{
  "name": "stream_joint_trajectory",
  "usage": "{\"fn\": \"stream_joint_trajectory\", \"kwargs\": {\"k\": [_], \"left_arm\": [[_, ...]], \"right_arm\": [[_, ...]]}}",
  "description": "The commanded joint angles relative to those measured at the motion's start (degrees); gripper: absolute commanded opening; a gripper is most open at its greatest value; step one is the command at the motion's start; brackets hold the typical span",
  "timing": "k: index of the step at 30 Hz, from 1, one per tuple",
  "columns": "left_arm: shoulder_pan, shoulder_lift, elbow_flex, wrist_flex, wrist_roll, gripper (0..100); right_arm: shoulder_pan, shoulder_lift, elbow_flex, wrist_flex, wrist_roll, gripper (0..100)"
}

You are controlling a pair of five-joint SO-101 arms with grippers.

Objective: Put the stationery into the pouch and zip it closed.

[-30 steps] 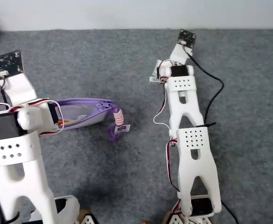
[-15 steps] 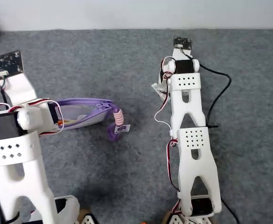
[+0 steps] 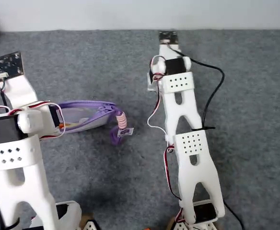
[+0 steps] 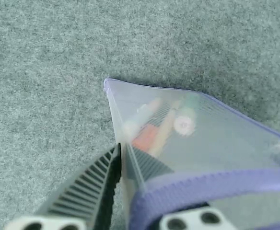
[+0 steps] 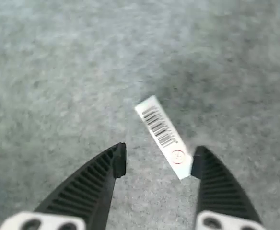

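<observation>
L tool clamped on edge of pouch, stationery seen inside, pouch on left part of grey table, well apart from R tool, spread well open, nothing gripped, barcode label lying between its tips

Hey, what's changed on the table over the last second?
The right arm swung sideways toward the pouch; its jaws hang open above a white barcode tag. Nothing was taken or let go. The left arm kept its jaws clamped on the pouch, which did not move.
</observation>
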Motion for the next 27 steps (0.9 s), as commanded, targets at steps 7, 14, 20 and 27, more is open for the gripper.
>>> {"fn": "stream_joint_trajectory", "kwargs": {"k": [7, 14, 20, 27], "left_arm": [[0.4, -1.8, -0.6, 0.2, 0.5, 1], [0.4, -1.6, -0.6, 0.1, 0.5, 1], [0.4, -1.8, -0.6, 0.4, 0.5, 1], [0.4, -1.8, -0.6, 0.4, 0.5, 1]], "right_arm": [[2.3, 0.9, 0.4, -1.6, 8.1, 24.7], [2.5, 5.1, 0.8, -5.2, 12.8, 24.6], [1.0, 7.9, 0.8, -9.6, 17.5, 17.5], [1.3, 7.8, 0.3, -5.7, 20.1, 2.0]]}}
